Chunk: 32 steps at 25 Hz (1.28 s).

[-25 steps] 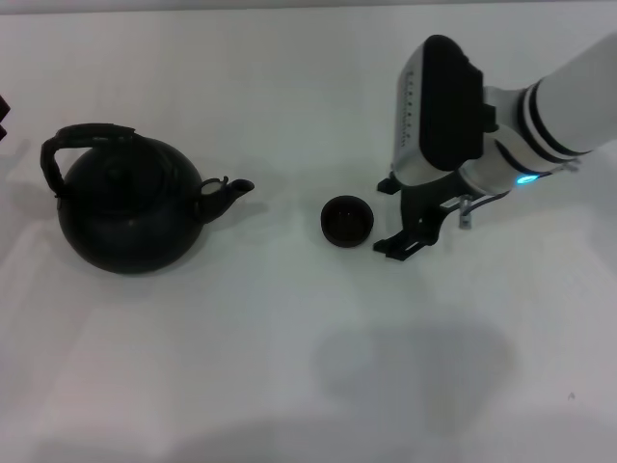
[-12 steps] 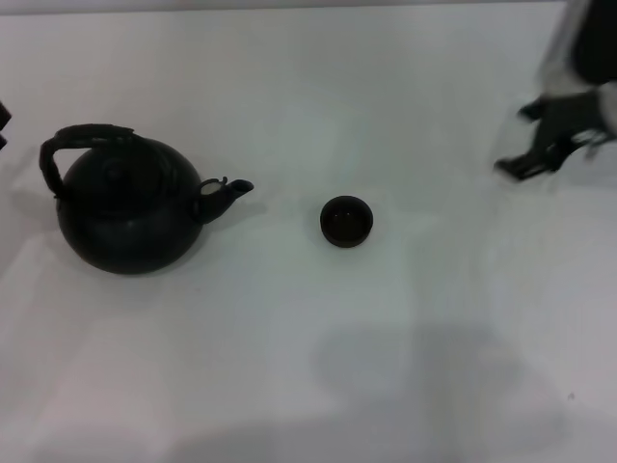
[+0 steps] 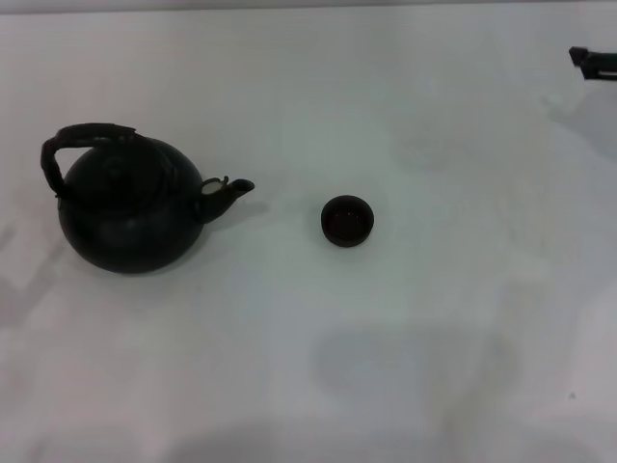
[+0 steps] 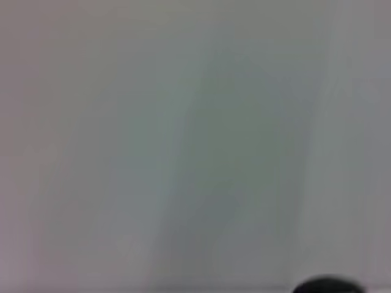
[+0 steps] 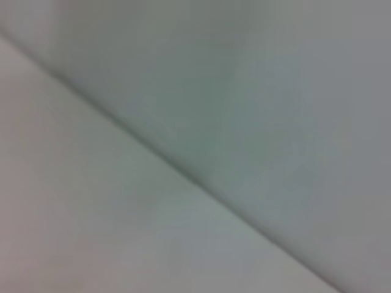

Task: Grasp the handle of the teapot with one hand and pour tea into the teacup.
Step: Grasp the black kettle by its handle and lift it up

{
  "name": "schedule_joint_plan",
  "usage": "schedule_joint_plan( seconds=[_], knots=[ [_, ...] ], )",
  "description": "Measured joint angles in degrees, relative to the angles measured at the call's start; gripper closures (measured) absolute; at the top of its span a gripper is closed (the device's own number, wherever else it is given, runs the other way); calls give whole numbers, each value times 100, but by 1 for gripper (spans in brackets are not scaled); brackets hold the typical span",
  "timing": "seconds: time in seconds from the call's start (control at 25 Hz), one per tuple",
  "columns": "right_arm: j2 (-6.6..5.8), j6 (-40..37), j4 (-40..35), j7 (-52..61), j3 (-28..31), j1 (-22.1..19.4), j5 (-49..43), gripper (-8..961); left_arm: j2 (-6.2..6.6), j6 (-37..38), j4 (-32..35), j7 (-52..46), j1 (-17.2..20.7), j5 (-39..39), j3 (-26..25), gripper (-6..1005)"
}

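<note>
Your teapot (image 3: 130, 204) sits upright near the table's (image 3: 386, 367) left edge, handle (image 3: 72, 143) untouched, spout facing the teacup (image 3: 346, 221) mid-table. Right gripper (image 3: 592, 61) at far right edge; claw state indeterminate.

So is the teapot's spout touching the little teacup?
Apart. The head view shows a wide strip of bare white table between the tip of the teapot's spout and the teacup.

Open table (image 3: 289, 367) around teapot (image 3: 125, 212)
</note>
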Motion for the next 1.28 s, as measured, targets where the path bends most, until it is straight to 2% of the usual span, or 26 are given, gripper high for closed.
schedule_joint_plan(
  seconds=[0.2,0.44,0.56,0.72,1.08,1.28],
  knots=[
    [3,-155,151,-244,19,-8,566,105,-20,-442,-95,-171,8,211,-248,305],
    [6,98,534,-851,24,-63,1960,107,-12,-1017,-406,-175,-467,359,-219,305],
    [4,174,579,-883,33,-69,2073,108,-16,-1047,-415,-261,-862,648,-210,305],
    [9,203,667,-888,31,-100,2146,109,-12,-1038,-379,-395,-1073,916,-207,306],
    [8,212,731,-1020,52,-298,2506,110,4,-1049,-360,-441,-1222,1113,-209,306],
    [8,215,739,-1033,55,-304,2513,110,10,-1073,-363,-572,-1472,1419,-220,306]
  ],
)
